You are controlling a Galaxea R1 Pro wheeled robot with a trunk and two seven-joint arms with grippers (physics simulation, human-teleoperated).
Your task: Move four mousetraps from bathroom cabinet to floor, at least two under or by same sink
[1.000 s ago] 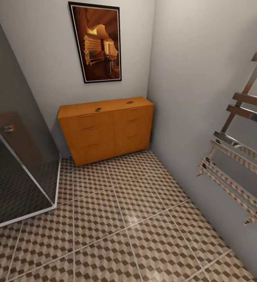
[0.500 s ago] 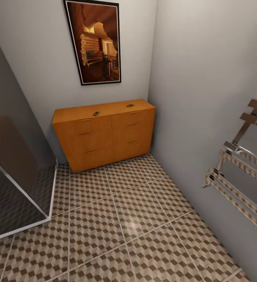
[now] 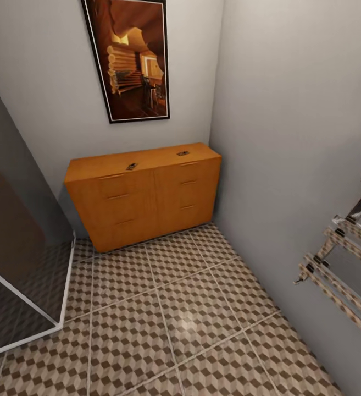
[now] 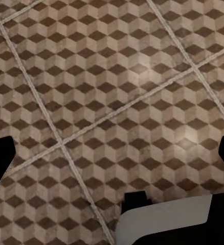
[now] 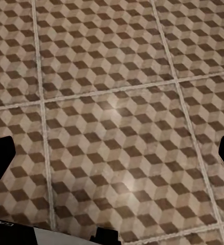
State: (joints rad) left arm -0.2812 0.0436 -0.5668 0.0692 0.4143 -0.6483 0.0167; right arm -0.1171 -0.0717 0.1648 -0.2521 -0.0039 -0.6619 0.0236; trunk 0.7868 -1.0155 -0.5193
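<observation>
Two traps show on the cabinet top at 12 o'clock (others unseen). Both tools hang over floor, left tool and right tool spread apart, empty; neither arm's nearer.

A home bathroom was shown: cube-patterned floor tiles, a glass shower screen, a chrome towel rail and a framed picture above a wooden cabinet
</observation>
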